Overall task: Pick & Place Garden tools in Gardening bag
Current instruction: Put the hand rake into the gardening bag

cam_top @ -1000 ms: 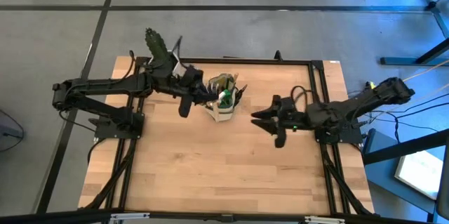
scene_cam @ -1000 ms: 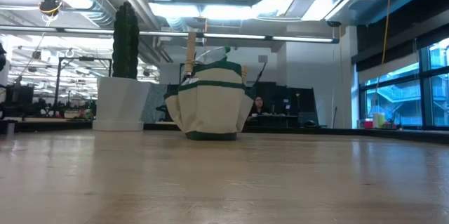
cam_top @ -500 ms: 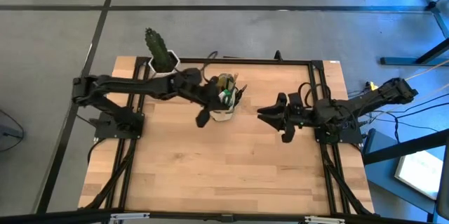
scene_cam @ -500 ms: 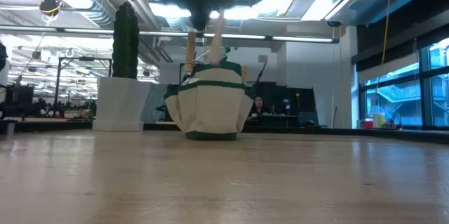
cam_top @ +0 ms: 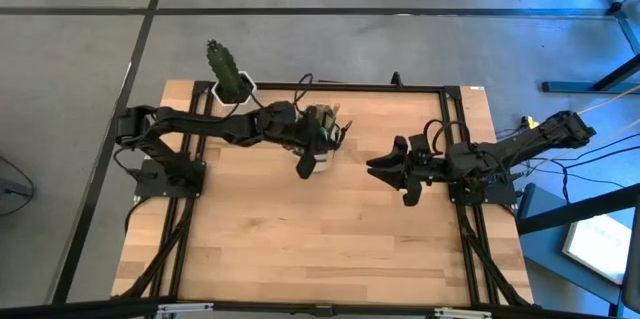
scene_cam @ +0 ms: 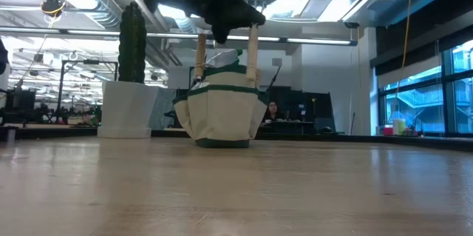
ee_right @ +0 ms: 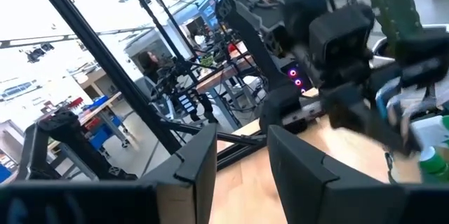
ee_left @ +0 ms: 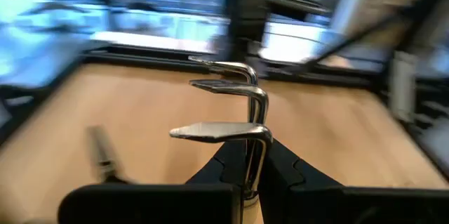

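Note:
The cream gardening bag (scene_cam: 222, 110) with green trim stands on its base at the table's far middle (cam_top: 322, 149), with a wooden-handled tool (scene_cam: 201, 51) sticking up out of it. My left gripper (scene_cam: 235, 18) hovers over the bag's right side, shut on a little wire rake whose bent tines (ee_left: 231, 104) show in the left wrist view. The rake's wooden handle (scene_cam: 253, 55) hangs down to the bag's rim; whether its end is inside, I cannot tell. My right gripper (cam_top: 372, 166) waits open to the bag's right, holding nothing (ee_right: 242, 161). My left gripper pinches the rake between its two fingers (ee_left: 287, 171) at the metal neck just below the tines (ee_left: 247, 155). The fingers come nearly level from the table's left, across the rake. The rake hangs upright, tines up and handle down, clear of the table.
A cactus in a white pot (cam_top: 230, 74) stands at the table's far left, behind my left arm (scene_cam: 131, 81). A black frame (cam_top: 440, 89) runs around the table top. Bare wood (cam_top: 300, 239) fills the near half.
My left gripper has carried the rake toward the table's right edge and down, rolling its wrist. The handle, tilted half a second ago, now hangs upright by the bag's right rim. My right arm has kept still.

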You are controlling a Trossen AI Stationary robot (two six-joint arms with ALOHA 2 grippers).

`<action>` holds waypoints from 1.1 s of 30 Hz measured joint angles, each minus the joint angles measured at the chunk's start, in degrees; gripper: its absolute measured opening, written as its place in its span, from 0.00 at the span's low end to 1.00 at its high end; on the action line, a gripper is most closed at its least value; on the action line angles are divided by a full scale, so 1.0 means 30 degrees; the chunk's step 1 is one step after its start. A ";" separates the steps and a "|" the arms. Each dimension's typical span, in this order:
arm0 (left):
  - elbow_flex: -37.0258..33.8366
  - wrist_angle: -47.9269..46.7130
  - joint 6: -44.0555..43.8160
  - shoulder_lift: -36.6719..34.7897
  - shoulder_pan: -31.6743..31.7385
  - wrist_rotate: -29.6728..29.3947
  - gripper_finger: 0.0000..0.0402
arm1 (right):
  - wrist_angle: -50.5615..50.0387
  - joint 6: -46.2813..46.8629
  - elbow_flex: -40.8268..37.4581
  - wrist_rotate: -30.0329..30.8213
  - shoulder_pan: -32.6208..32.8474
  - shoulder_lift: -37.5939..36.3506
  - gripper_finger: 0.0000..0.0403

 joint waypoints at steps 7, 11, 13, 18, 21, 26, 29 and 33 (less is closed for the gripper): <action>0.0007 -0.0669 0.0070 -0.0416 -0.1444 -0.4635 0.02 | -0.0289 0.0000 0.0000 0.0000 0.0000 0.0000 0.32; 0.0015 -0.1854 0.0254 -0.0422 -0.1850 -0.6043 0.02 | -0.0291 -0.0003 0.0000 -0.0051 0.0000 0.0000 0.32; 0.0015 -0.2122 0.0609 -0.0420 -0.1956 -0.6160 0.02 | -0.0279 0.0000 0.0000 -0.0051 0.0000 0.0000 0.32; 0.0015 -0.2088 0.0892 -0.0419 -0.1744 -0.6010 0.02 | -0.0279 -0.0007 0.0000 -0.0046 0.0000 0.0000 0.32; 0.0015 -0.1356 0.0849 -0.0423 -0.1483 -0.5502 0.02 | -0.0214 -0.0007 0.0000 -0.0046 0.0000 0.0007 0.32; 0.0015 -0.0684 0.0651 -0.0481 -0.1118 -0.5379 0.02 | -0.0214 -0.0007 0.0006 -0.0044 0.0000 0.0007 0.32; 0.0015 -0.0720 0.0598 -0.0328 -0.0830 -0.5130 0.02 | -0.0214 -0.0007 0.0007 -0.0044 0.0000 0.0007 0.32; 0.0015 -0.0842 0.0453 0.0021 -0.0823 -0.4774 0.02 | -0.0221 -0.0014 0.0007 -0.0005 0.0000 0.0007 0.32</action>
